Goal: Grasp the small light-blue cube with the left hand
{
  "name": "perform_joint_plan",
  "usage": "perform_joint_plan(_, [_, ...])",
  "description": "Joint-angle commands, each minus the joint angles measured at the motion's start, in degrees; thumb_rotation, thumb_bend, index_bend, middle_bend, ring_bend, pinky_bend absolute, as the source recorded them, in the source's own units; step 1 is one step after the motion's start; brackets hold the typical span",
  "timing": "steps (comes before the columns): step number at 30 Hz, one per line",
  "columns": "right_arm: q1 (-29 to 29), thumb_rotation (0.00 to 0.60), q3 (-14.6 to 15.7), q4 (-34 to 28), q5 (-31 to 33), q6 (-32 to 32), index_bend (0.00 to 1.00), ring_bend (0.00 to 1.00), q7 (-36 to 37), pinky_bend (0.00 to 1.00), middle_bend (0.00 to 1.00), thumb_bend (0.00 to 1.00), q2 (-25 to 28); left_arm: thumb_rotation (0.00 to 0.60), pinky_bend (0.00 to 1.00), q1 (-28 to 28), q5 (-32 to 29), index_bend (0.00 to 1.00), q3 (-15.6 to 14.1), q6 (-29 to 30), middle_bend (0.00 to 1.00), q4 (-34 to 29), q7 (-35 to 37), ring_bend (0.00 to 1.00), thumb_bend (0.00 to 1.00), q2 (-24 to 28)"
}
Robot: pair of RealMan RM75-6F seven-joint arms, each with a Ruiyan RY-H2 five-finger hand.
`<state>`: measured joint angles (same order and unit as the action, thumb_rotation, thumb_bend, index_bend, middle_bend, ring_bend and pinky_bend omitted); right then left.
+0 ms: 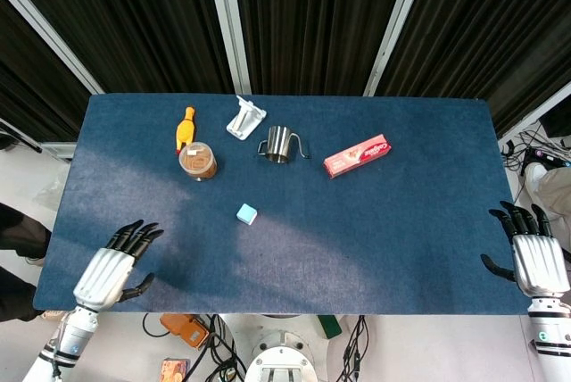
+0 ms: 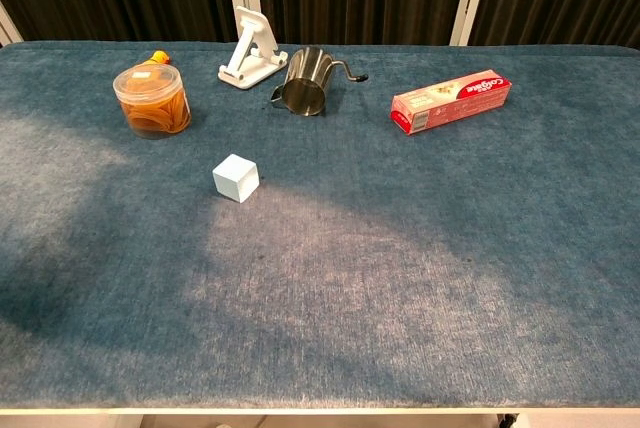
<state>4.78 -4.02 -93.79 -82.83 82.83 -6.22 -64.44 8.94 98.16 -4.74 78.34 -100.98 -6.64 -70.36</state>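
Over the table's near-left corner, the left hand (image 1: pixel 111 268) hovers open, fingers spread.

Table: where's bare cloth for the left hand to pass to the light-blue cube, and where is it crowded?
Bare cloth runs from the left hand at the near-left edge of the table to the light-blue cube. The near half and the right side toward the right hand are also free. It is crowded behind the cube: jar, orange toy, white stand, steel pitcher, toothpaste box.
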Motion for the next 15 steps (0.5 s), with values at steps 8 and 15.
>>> perform_joint_plan(8, [0.1,0.600,0.0,0.1,0.0,-0.2,0.27,0.19,-0.1,0.09,0.19,0.31,0.0,0.600,0.13,6.6,-0.6,0.16,2.6,-7.9,0.10,1.3,-0.4,0.00,0.32,-7.1])
perform_joint_plan(15, [0.1,0.600,0.1,0.1,0.0,-0.3,0.27,0.19,-0.2,0.09,0.19,0.31,-0.1,0.600,0.15,12.5,-2.8,0.16,5.7,-14.4,0.10,5.3,-0.9,0.00,0.32,-11.5])
